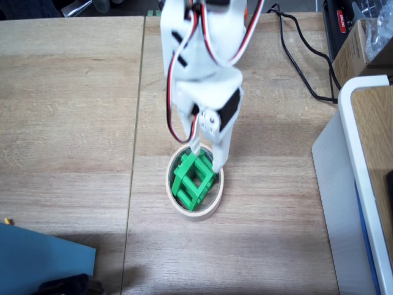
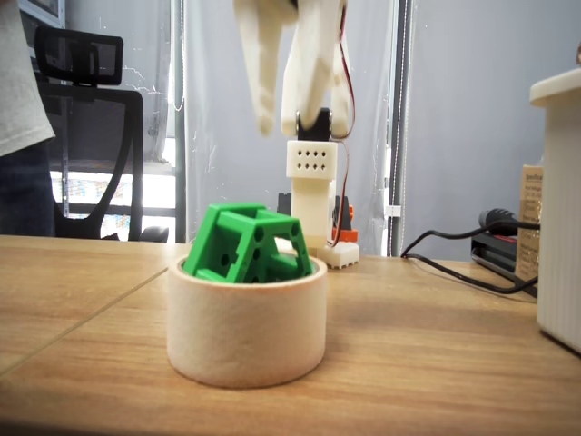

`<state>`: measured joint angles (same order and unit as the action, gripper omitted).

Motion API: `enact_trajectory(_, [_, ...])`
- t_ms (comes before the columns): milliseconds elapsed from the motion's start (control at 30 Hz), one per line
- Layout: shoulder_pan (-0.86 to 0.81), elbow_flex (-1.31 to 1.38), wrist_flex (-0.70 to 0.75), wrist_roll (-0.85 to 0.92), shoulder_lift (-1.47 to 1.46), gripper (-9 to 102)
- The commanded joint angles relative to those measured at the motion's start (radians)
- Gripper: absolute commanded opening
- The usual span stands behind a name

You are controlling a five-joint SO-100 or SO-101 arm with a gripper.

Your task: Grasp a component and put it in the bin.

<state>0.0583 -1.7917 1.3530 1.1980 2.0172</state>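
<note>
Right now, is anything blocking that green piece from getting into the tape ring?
Nothing visible does. The green piece already sits tilted inside the tape ring, poking above its rim. The claw hangs open above it, apart from it.

Setting: office or lab workspace | Surface: light wood-grain desk | 10 o'clock in a fixed view: black mesh office chair before a window | 2 o'clock in a fixed view: black cables trailing to electronics and a cardboard box | Backdrop: grey wall
</note>
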Motion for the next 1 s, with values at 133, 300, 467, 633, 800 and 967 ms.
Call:
enact_trajectory(133, [0.006, 0.009, -0.005, 0.011, 0.221, 16])
enact_trajectory(300, [-0.092, 0.008, -0.005, 0.012, 0.324, 14])
enact_trajectory(467, [-0.192, 0.008, -0.003, 0.014, 0.407, 10])
enact_trajectory(633, [-0.318, 0.006, 0.003, 0.014, 0.476, 4])
enact_trajectory(800, [-0.485, -0.031, -0.005, 0.015, 0.549, 0])
enact_trajectory(967, [-0.623, -0.17, -0.006, 0.018, 0.646, 0])
